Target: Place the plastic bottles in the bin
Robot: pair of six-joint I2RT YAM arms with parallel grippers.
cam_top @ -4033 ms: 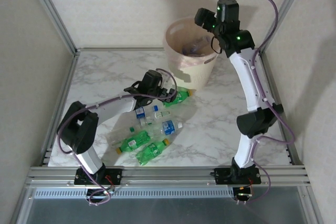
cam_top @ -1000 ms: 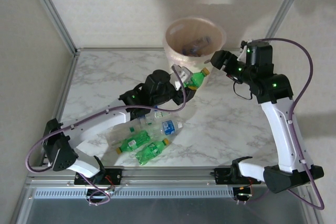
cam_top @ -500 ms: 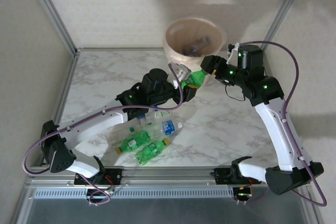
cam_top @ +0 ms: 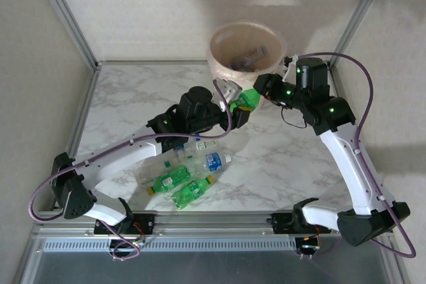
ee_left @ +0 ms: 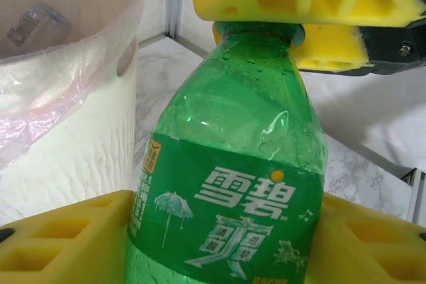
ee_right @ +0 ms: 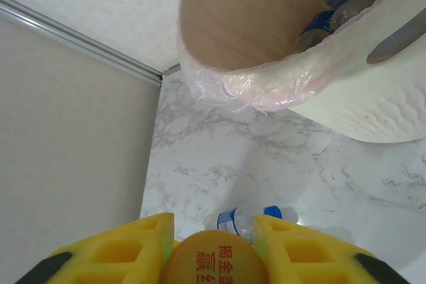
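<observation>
bin holds bottles; right jaws pinch cap of green bottle, left jaws' grip unclear.

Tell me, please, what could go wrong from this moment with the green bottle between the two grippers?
1. The right gripper pinches only the cap of the green bottle; the body may swing or slip free on the way to the bin.
2. The pads of the left gripper flank the body; a pull before they clear could wrench the bottle loose.

Green bottle lifted off desk by left arm — right arm swung down from bin, jaws now clamped on cap.
</observation>
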